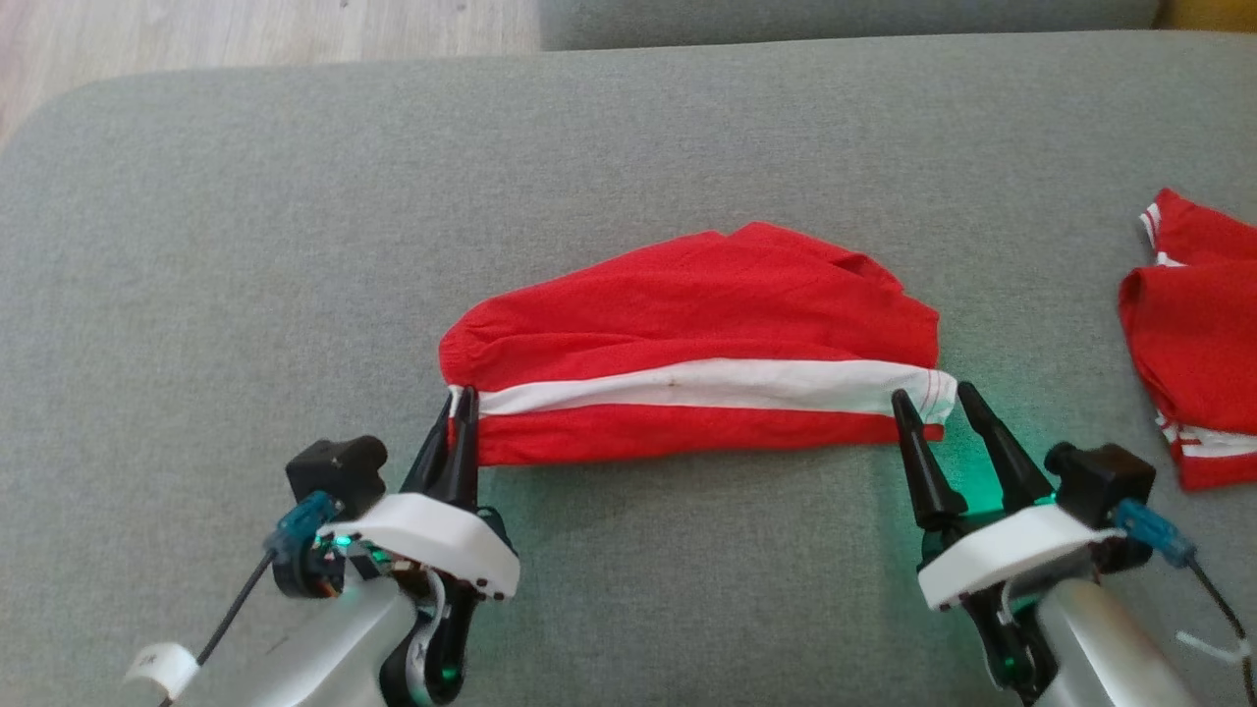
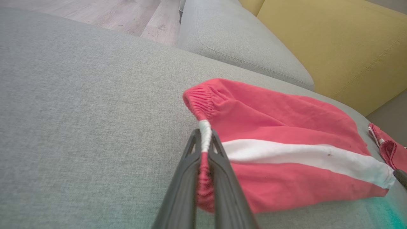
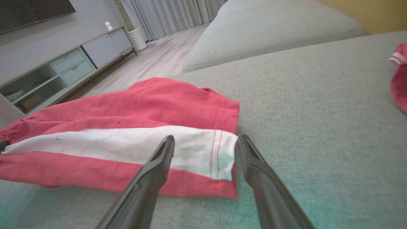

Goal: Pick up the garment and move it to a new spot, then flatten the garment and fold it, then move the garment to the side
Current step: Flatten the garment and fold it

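A pair of red shorts with a white side stripe [image 1: 692, 344] lies folded along its length on the grey cushion [image 1: 628, 157]. My left gripper [image 1: 460, 401] is shut on the gathered waistband at the garment's left end [image 2: 205, 127]. At the right end, my right gripper [image 1: 933, 398] stands open, its two fingers either side of the stitched white hem [image 3: 219, 149], just above the fabric. In the right wrist view the garment [image 3: 127, 127] spreads away to the left.
A second red garment with white trim [image 1: 1193, 334] lies at the cushion's right edge. Another grey cushion [image 2: 241, 41] and a yellow one [image 2: 343, 41] sit beyond. Wood floor [image 1: 245, 39] lies past the far left corner. A TV cabinet [image 3: 63, 66] stands across the room.
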{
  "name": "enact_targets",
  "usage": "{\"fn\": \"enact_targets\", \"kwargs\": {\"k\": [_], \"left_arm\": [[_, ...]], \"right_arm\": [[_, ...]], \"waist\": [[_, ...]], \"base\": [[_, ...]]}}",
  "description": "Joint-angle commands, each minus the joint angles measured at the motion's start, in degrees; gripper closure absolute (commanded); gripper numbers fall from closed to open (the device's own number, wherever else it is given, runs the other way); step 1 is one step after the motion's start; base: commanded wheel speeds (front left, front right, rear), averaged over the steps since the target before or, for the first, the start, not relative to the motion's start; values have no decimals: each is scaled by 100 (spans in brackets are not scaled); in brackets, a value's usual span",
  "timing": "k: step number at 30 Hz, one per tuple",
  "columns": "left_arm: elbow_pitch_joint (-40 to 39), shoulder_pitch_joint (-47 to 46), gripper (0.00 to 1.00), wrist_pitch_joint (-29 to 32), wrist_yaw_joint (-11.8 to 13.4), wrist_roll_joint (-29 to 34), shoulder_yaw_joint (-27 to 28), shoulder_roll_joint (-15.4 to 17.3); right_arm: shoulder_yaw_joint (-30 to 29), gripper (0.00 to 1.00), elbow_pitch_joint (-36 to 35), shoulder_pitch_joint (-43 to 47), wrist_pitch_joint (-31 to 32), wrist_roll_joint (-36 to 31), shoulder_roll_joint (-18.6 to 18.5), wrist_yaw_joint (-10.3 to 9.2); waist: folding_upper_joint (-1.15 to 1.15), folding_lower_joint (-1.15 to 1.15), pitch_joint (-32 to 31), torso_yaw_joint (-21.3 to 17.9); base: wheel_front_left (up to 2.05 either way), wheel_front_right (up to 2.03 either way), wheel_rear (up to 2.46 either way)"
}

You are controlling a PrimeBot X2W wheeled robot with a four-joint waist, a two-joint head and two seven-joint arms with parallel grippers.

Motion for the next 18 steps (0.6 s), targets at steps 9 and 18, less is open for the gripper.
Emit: {"fn": "enact_targets", "kwargs": {"k": [9, 18], "left_arm": [[-158, -155, 100, -72, -61, 130, 289, 56], [-247, -248, 100, -72, -13, 203, 442, 148]], "right_arm": [[388, 100, 4, -384, -62, 216, -258, -4], [245, 0, 179, -385, -62, 416, -251, -4]], "waist": [[0, 0, 54, 60], [0, 0, 16, -103]], "base": [[0, 0, 0], [0, 0, 0]]}}
